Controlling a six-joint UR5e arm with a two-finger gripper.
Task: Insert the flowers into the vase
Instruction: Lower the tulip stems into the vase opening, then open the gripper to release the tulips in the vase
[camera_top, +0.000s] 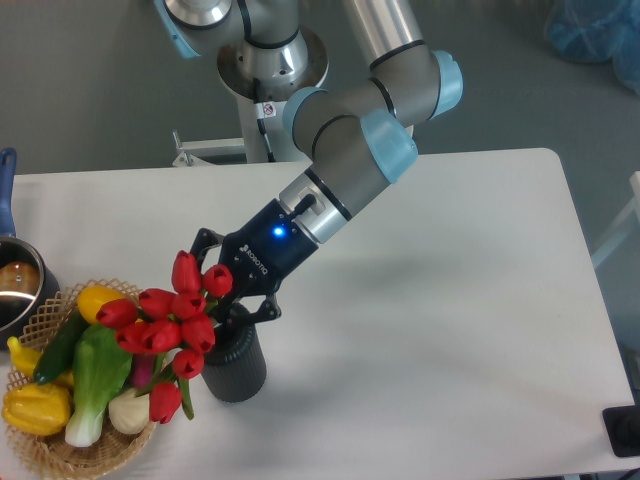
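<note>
White desk (450, 300) on grey floor, arm reaching down from rear

Far left of jaws: metal pot (15, 290) with blue handle at desk edge

Left and below jaws: wicker basket (45, 445) with yellow, green, white vegetables

Just left of jaws: flowers (170, 325), red tulip heads leaning out over basket, stems running toward vase mouth

Jaws (228, 300) close above vase, tulips hide fingertips; cannot tell if gripping stems or parted

Directly below jaws: vase (236, 368), dark grey, upright on desk, just beside basket
</note>
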